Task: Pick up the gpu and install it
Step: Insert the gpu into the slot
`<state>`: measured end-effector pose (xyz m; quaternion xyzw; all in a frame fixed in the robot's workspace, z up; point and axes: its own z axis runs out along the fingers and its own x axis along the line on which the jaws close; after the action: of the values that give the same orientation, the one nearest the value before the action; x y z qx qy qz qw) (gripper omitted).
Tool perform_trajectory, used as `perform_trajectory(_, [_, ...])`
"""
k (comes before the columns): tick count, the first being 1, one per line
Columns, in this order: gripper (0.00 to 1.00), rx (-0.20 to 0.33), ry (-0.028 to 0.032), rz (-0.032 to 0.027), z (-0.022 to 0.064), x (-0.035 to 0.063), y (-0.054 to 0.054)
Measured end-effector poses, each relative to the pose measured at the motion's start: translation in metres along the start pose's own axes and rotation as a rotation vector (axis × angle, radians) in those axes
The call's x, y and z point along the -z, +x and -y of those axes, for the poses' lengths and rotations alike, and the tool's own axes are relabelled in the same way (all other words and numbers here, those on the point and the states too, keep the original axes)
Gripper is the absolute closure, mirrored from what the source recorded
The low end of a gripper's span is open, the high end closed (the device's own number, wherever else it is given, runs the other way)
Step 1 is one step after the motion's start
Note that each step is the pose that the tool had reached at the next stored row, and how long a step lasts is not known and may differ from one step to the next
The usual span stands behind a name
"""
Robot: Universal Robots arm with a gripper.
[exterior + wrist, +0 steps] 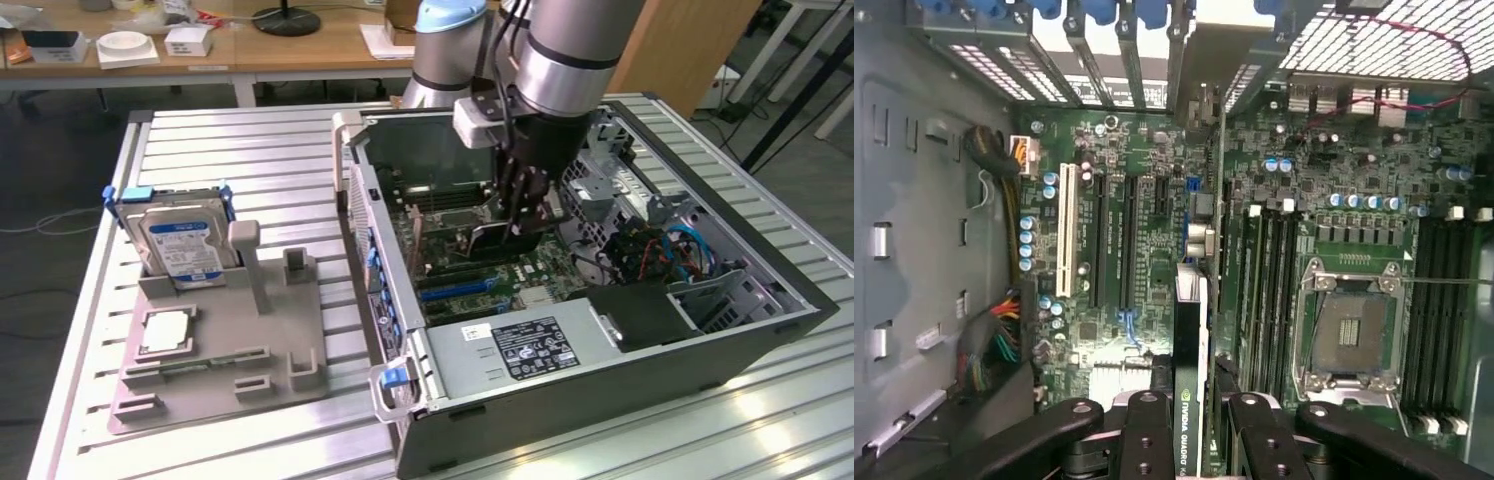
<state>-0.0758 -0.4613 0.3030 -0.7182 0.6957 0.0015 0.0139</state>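
Note:
The gpu [1191,340] is a thin black card seen edge-on, with an NVIDIA label along its edge and a pale metal bracket [1206,70] at its far end. My gripper [1190,425] is shut on it, one black finger [1147,435] on each side. In the exterior view the gripper [518,222] reaches down into the open computer case [747,320], holding the gpu [489,240] upright just above the green motherboard [534,270]. The card hangs over the board beside the long black expansion slots [1114,240], its bracket near the rear slot openings. Whether it touches a slot is hidden.
A white slot [1064,230], the memory slots [1269,290] and the open CPU socket [1349,330] lie around the card. The power supply [534,345] and blue cables [687,250] fill the case's near side. On the exterior view's left, a grey fixture [220,340] holds a hard drive [180,245].

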Motion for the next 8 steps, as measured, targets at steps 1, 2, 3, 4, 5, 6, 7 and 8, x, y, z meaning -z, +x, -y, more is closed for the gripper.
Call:
perform_trajectory(1, [0.74,0.000,0.0017,-0.0009,-0.0014,-0.0017,0.000])
perform_trajectory(2, [0.74,-0.001,0.0037,-0.0016,-0.0032,-0.0035,0.000])
perform_trajectory(3, [0.74,-0.002,0.0053,-0.0020,-0.0046,-0.0053,0.000])
perform_trajectory(4, [0.74,-0.003,0.0066,-0.0026,-0.0057,-0.0070,0.000])
perform_trajectory(5, [0.74,-0.005,0.0076,-0.0033,-0.0064,-0.0089,0.000])
perform_trajectory(6, [0.74,-0.007,0.0080,-0.0044,-0.0069,-0.0106,0.000])
perform_trajectory(7, [0.74,-0.011,0.0081,-0.0055,-0.0071,-0.0122,0.000])
perform_trajectory(8, [0.74,-0.018,0.0082,-0.0063,-0.0072,-0.0135,0.000])
